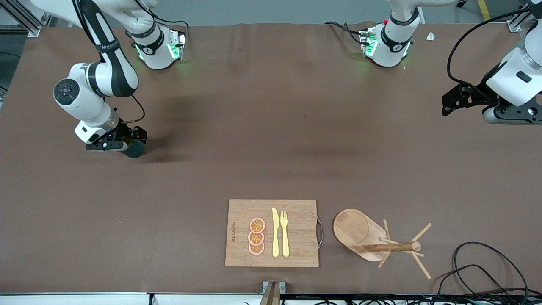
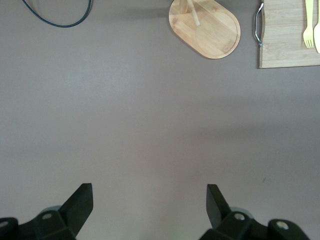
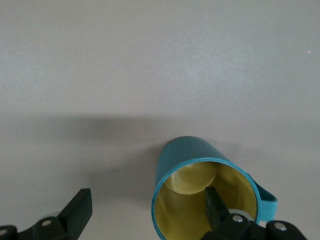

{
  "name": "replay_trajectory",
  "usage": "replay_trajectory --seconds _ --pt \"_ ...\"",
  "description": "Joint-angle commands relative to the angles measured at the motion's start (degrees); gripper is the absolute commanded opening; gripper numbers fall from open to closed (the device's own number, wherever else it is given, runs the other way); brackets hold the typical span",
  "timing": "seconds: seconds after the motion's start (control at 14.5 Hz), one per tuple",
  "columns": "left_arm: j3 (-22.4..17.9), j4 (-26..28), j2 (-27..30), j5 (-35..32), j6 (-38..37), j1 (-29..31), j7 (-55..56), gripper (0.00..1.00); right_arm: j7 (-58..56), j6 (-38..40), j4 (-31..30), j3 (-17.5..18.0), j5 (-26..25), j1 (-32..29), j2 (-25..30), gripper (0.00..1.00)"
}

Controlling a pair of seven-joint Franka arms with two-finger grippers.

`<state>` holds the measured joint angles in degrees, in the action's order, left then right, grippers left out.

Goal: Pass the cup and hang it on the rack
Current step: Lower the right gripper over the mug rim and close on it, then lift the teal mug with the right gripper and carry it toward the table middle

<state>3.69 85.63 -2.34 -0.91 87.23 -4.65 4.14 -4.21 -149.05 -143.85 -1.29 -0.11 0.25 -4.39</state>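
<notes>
I read this as the pick-up step: nothing passed yet, nothing hung.

Right gripper is down at the cup, toward the right arm's end of the table. In the right wrist view one finger sits inside the cup's mouth and the other stands well out from the wall. So the claw is spread, straddling one side of the rim, not yet clenched. I cannot tell whether the cup rests on the table or is just off it.

Left gripper waits, up over the left arm's end of the table, fingers spread and holding nothing; its wrist view shows bare mat between them.

Rack stands near the front camera, just beside the board.

Next move, as I judge it: pinch the rim wall, lift, carry toward mid-table, and present the cup so the left claw can take it with the handle left free for a peg.

Materials:
- Cup: teal, ribbed outside, smooth yellow inside, thin loop handle. A thin wall gives little grip area; it may swing.
- Rack: pale wood, oval base, round post, thin slanted pegs.
- Table: matte brown cover.
</notes>
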Motion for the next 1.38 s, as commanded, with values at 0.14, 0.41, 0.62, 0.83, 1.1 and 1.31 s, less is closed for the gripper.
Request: replay_trajectory --seconds 0.14,0.41,0.62,0.83,1.1,1.31 --pt "0.00 -0.55 -0.04 0.47 -1.62 0.34 -0.71 1.00 0.08 -3.35 -1.08 0.06 0.99 -0.34 -0.88 0.96" --pt "-0.09 -0.99 1.11 0.56 -2.24 0.60 -0.97 1.00 0.16 -3.53 -0.99 0.06 0.90 -0.42 -1.67 0.78" --pt "-0.26 -0.90 0.76 0.47 -2.24 0.43 -0.89 1.00 0.25 -4.76 -1.08 0.15 0.99 -2.97 -2.73 0.64" --pt "-0.09 -0.82 0.49 0.56 -2.33 0.25 -0.89 1.00 0.25 -4.76 -1.08 0.15 0.99 -3.50 -2.82 0.42" --pt "0.00 -0.73 0.40 0.56 -2.33 0.08 -1.06 1.00 0.51 -4.67 -1.43 0.15 1.25 -3.41 -2.73 0.25" --pt "0.00 -0.64 0.32 0.56 -2.33 -0.28 -0.97 1.00 1.30 -4.41 -1.69 0.24 1.34 -3.24 -2.64 0.06"
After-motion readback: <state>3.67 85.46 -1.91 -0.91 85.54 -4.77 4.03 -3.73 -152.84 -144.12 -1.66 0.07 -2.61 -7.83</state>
